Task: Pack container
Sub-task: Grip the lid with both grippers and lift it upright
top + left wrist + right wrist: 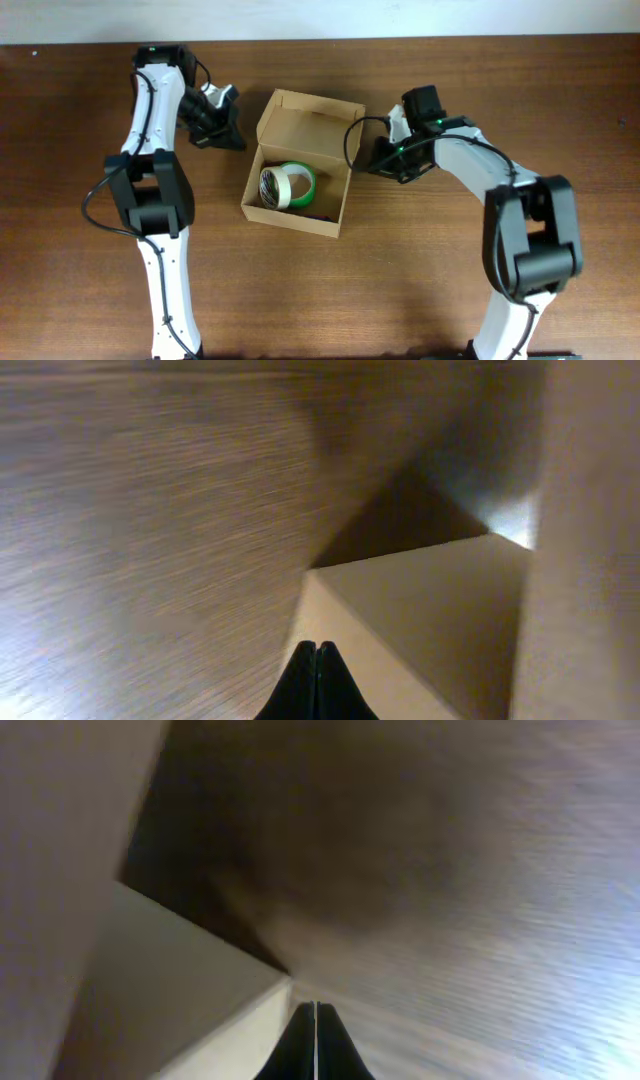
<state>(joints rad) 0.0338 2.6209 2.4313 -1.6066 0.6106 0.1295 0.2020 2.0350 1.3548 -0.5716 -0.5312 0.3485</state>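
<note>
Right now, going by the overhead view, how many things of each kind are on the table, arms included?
Cardboard box: 1
Tape rolls, both inside the box: 2 (green tape roll, pale tape roll)
Robot arms: 2 (left pincer and right pincer, both shut)
Small dark red-and-blue thing, inside the box: 1
Total: 6
</note>
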